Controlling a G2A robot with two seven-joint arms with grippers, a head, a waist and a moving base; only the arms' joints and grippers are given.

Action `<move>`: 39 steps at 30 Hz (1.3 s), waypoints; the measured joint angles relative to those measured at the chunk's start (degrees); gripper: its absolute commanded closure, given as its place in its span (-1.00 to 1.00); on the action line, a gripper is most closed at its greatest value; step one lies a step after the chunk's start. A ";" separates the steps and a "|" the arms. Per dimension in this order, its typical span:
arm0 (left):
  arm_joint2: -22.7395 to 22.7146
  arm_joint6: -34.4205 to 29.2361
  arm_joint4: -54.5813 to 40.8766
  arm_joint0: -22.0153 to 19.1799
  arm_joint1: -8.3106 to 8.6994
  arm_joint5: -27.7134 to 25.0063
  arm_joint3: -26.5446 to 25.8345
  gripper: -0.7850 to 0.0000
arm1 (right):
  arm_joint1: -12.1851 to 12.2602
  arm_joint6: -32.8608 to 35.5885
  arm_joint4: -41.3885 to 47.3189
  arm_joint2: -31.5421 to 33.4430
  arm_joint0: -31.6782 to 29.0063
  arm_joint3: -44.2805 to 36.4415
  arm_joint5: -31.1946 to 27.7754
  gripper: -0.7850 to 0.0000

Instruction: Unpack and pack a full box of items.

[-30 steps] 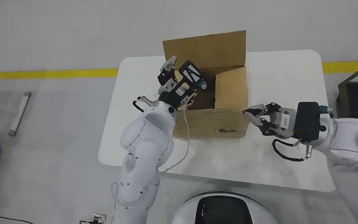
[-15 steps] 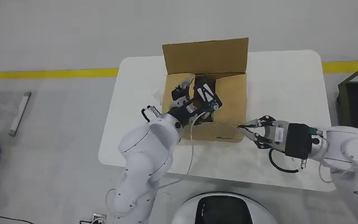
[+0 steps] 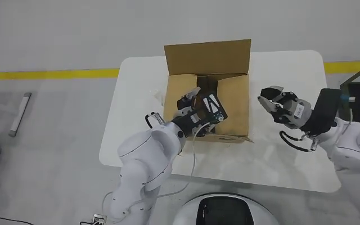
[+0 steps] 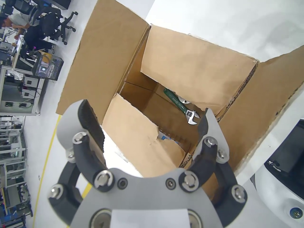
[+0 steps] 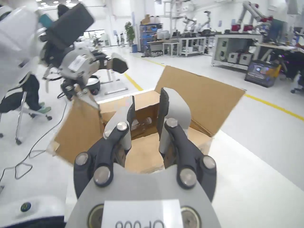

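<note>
One box (image 3: 207,56) is standing open on your desk (image 3: 281,157), toward the far edge and roughly midway across, and both arms are hanging near it. Its back flap is rising upright, its near flap is angling outward toward the robot, and the two side flaps are leaning in over the opening; the left one is showing a torn, ragged edge. Down inside, you are looking at a green-handled wrench (image 4: 181,109) lying on the box floor alongside the right flap's edge, its steel head lying nearer the robot than its handle. A small white thing (image 4: 183,100) is sitting just beside the handle, too hidden to name, and a blue-and-white item (image 4: 163,136) is peeking out from under the torn flap. Your left gripper (image 4: 146,110) is hovering above the box's left half, over the torn flap, and its fingers (image 4: 91,122) are spread wide, released and holding nothing. Whether either finger is touching the cardboard, you are not able to tell. Your right gripper (image 5: 147,98) is hanging over the desk off the box's right side, near the right flap but apart from it, and pointing toward the box. Its fingers (image 5: 175,110) are parted by a narrow gap, with nothing between them. A thin cable (image 3: 194,152) is trailing from the left arm down across the desk's near edge, and a yellow line (image 3: 56,73) is running along the floor behind the desk.
</note>
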 measured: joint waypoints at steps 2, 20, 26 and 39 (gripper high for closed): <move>0.19 -0.34 -0.48 0.14 0.17 0.25 -0.39 -1.00 | -0.02 3.01 2.03 -0.88 0.00 -0.83 1.66 1.00; -1.60 0.15 2.12 -1.02 2.14 2.18 -0.51 -1.00 | 3.82 23.92 11.70 -2.90 -8.22 -8.40 -16.17 1.00; 0.83 3.80 4.74 -2.08 2.34 2.49 2.87 -1.00 | 6.53 28.51 9.57 -4.23 -8.52 -9.87 -16.18 1.00; 5.89 6.00 8.94 -1.29 2.78 1.78 9.40 -1.00 | 10.06 18.32 5.22 4.33 -7.58 -2.57 -14.99 1.00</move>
